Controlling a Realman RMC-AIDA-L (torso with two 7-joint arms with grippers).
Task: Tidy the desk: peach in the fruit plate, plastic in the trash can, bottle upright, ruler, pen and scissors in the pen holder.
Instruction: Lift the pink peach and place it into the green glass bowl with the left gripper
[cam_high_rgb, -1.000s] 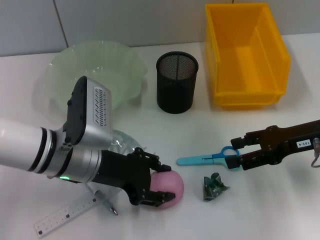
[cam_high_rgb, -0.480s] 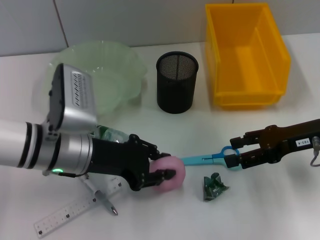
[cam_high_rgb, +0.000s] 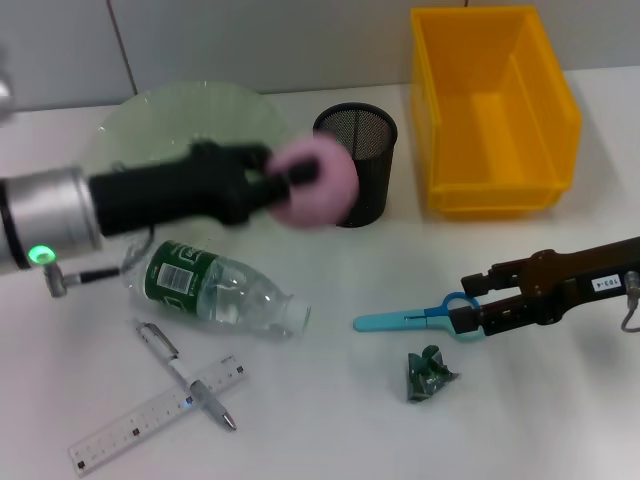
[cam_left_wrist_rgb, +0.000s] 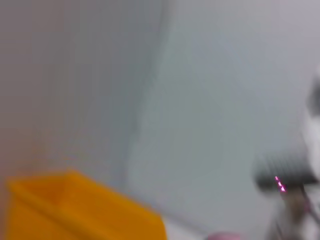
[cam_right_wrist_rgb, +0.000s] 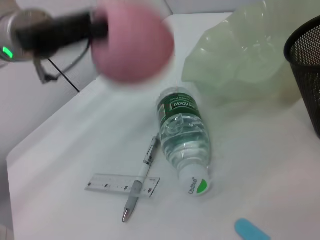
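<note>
My left gripper (cam_high_rgb: 300, 185) is shut on the pink peach (cam_high_rgb: 312, 183), holding it in the air beside the green fruit plate (cam_high_rgb: 150, 125) and in front of the black mesh pen holder (cam_high_rgb: 372, 130). The clear bottle (cam_high_rgb: 218, 288) lies on its side. A pen (cam_high_rgb: 185, 375) lies across the ruler (cam_high_rgb: 130, 430). My right gripper (cam_high_rgb: 470, 310) sits at the blue scissors' (cam_high_rgb: 405, 320) handle. The crumpled green plastic (cam_high_rgb: 430, 375) lies in front of them. In the right wrist view I see the peach (cam_right_wrist_rgb: 131, 42), bottle (cam_right_wrist_rgb: 184, 135), pen (cam_right_wrist_rgb: 140, 177) and ruler (cam_right_wrist_rgb: 107, 182).
The yellow bin (cam_high_rgb: 495, 110) stands at the back right, blurred in the left wrist view as the yellow bin (cam_left_wrist_rgb: 75, 210). The white desk's edge (cam_right_wrist_rgb: 45, 135) runs well to the left of the ruler in the right wrist view.
My left gripper has lifted the peach off the desk and swung it up and back toward the fruit plate, uncovering the bottle and pen. The right arm has stayed put.
</note>
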